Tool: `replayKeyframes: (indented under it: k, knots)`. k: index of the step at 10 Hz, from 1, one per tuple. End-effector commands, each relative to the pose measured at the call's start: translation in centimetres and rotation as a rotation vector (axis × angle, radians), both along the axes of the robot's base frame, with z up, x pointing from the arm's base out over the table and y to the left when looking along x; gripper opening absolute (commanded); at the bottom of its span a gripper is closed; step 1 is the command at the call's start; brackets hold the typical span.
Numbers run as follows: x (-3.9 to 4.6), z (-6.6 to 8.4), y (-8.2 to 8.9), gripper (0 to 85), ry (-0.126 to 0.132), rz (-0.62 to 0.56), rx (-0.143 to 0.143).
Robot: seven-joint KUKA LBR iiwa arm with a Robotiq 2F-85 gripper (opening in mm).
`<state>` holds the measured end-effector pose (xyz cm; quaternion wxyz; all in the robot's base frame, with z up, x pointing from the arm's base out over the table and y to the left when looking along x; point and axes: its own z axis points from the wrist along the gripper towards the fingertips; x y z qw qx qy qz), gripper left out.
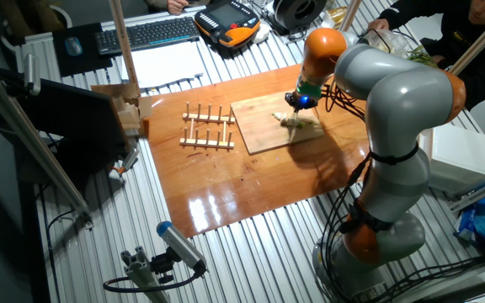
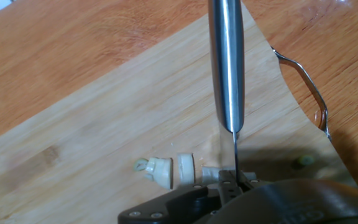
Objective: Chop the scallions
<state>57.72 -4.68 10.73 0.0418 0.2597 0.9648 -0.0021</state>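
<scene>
scallions [image 2: 166, 170] cut on board [image 2: 104, 124], jaws gripping knife [image 2: 227, 62]

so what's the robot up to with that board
The arm's pincer holds a knife over the wooden cutting board and is chopping scallions. In the hand view a few short white pieces already lie cut beside the blade. A wooden rack sits unused to the left of the board.

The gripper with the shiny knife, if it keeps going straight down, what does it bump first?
Probably the short cream-white scallion pieces under the steel knife blade held in the gripper, then the pale wooden cutting board. Depth is hard to judge.
</scene>
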Motion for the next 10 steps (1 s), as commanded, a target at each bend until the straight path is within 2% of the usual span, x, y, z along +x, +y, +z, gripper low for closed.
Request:
replayKeyframes:
  k: [1, 2, 5, 10]
  knots:
    - [-0.04, -0.2, 0.0, 0.0, -0.004, 0.0, -0.002]
    - [-0.08, -0.6, 0.0, 0.0, -0.008, 0.0, -0.015]
    - [-0.16, -1.1, -0.1, 0.0, -0.01, 0.0, -0.034]
    - [-0.41, -2.2, 0.0, 0.0, -0.024, -0.008, -0.039]
